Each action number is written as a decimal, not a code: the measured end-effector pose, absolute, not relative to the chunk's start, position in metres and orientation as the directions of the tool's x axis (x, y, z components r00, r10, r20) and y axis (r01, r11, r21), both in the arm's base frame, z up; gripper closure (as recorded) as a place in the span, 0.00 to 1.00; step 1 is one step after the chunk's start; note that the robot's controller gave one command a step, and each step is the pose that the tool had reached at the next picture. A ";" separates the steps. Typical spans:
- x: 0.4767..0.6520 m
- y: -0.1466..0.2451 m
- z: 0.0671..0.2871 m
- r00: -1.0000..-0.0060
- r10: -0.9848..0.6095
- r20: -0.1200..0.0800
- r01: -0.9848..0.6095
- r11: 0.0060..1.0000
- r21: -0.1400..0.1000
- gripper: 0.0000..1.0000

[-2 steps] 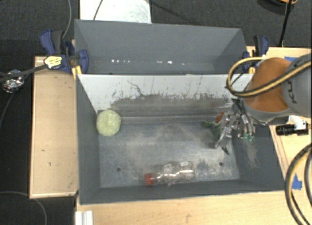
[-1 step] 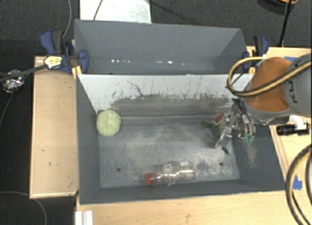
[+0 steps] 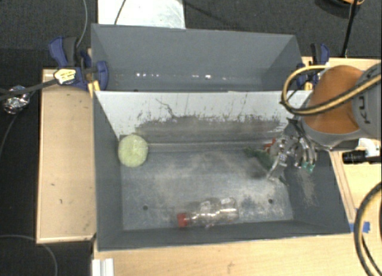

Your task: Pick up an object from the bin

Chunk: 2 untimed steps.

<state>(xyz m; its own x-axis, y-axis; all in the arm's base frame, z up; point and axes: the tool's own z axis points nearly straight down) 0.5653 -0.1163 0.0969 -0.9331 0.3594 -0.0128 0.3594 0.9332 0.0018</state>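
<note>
The grey metal bin [image 3: 197, 60] has a tall back wall, sloping sides and a flat, scuffed floor. Three loose things lie on that floor, well apart from one another.

The arm [image 3: 364, 119] comes in over the bin's right rim. Its wrist sits under a rounded orange cover [image 3: 331, 107], and a yellowish cable [image 3: 298, 92] loops round the cover's upper left side.

Next in size is a clear plastic bottle [image 3: 209, 212] with a red cap. It lies on its side along the front edge of the floor, a little right of the middle, with the cap pointing to the left.

A pale green ball [image 3: 132, 150] rests in the back left corner of the floor, against the foot of the left wall. It is far from the bottle and from the arm.

The gripper [image 3: 285, 160] hangs below the orange cover, low over the right end of the floor and close to the right wall. The view does not show whether it is released or clenched.

Smallest is a small dark green thing [image 3: 261, 156] at the back right of the floor, just to the left of the gripper. It is the thing nearest the gripper. Whether it touches the gripper, or is grasped by it, cannot be made out. Its shape is too small and dark to name more exactly.
</note>
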 end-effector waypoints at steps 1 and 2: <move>0.566 -0.116 0.117 -0.934 0.358 -0.017 0.358 0.934 0.003 1.00; 0.568 -0.117 0.130 -0.934 0.358 -0.023 0.358 0.934 0.003 1.00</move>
<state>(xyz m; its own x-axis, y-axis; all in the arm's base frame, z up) 0.5678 -0.1166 0.1304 -0.9336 0.3575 -0.0226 0.3575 0.9339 0.0034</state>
